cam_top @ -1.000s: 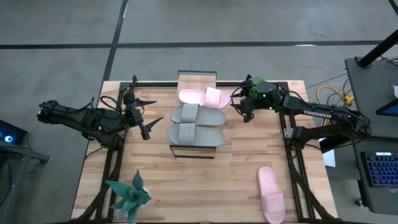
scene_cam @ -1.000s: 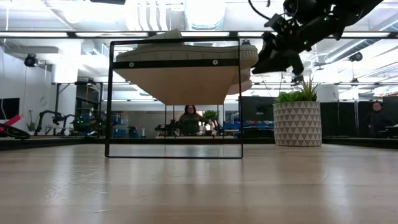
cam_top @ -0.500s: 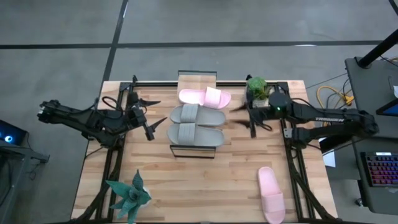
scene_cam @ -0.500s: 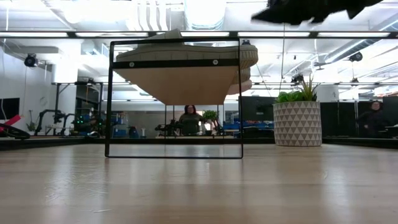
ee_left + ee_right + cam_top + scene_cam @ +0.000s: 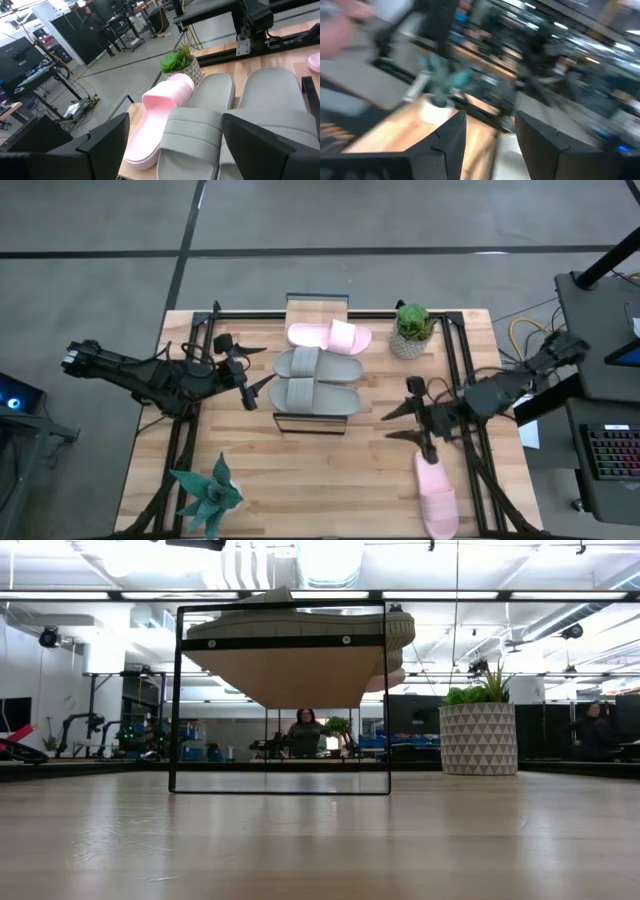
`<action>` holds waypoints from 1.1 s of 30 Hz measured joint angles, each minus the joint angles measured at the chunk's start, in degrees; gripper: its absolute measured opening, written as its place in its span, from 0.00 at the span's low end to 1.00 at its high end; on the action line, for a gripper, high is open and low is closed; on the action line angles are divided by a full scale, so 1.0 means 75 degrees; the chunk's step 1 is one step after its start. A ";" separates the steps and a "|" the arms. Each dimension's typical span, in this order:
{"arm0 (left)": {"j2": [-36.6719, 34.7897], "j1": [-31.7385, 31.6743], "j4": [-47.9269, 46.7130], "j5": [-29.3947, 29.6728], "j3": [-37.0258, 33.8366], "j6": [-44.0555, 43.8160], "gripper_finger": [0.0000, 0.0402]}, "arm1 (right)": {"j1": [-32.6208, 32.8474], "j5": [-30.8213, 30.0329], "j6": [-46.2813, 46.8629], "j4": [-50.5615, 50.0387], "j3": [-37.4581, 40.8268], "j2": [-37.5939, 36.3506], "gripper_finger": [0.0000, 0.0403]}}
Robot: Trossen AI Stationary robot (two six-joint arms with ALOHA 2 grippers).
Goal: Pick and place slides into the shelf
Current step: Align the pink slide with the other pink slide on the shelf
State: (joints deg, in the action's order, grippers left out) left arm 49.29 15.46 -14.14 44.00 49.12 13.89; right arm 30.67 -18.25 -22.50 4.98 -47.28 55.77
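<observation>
The shelf point(image 5: 317, 306) stands mid-table, with its black frame point(image 5: 178, 700) seen in the low view. On its plank top lie one pink slide point(image 5: 330, 336) and two grey slides point(image 5: 318, 363) point(image 5: 315, 397), soles down. The left wrist view shows that pink slide point(image 5: 160, 112) and the grey slides point(image 5: 197, 132) point(image 5: 275, 97). The second pink slide point(image 5: 436, 495) lies flat on the table near the near right corner. My left gripper point(image 5: 268, 365) point(image 5: 175, 122) is open, just left of the shelf and facing the grey slides. My right gripper point(image 5: 392, 423) point(image 5: 490, 120) is open, hovering just beyond the loose pink slide's far end.
A potted plant in a patterned white pot point(image 5: 410, 330) point(image 5: 478, 738) stands right of the shelf at the far edge. A teal star-shaped plant point(image 5: 208, 495) sits at the near left corner. Bare tabletop point(image 5: 330, 480) lies between the shelf and the near edge.
My right gripper has swung away from the pink slide at the shelf's far right, moving fast toward the near edge and the loose pink slide, leaving the low view. My left gripper has crept right, toward the shelf. The slides have not moved.
</observation>
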 joint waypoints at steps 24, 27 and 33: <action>-0.0340 0.0000 -0.0059 -0.0048 0.0000 0.0058 0.75 | 0.1852 -0.0454 0.8195 -0.9414 -0.4681 0.3407 0.32; -0.0334 0.0000 -0.0061 -0.0045 0.0000 0.0059 0.75 | 0.1842 0.0141 0.9288 -0.9319 -0.4130 0.3194 0.33; -0.0317 0.0000 -0.0224 -0.0045 0.0000 0.0033 0.75 | 0.1892 0.1499 1.1037 -0.7986 -0.2709 0.2827 0.41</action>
State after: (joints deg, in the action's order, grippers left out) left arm 46.92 15.46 -15.83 43.66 49.12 14.14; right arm 44.86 -7.01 60.27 -54.92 -67.60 76.97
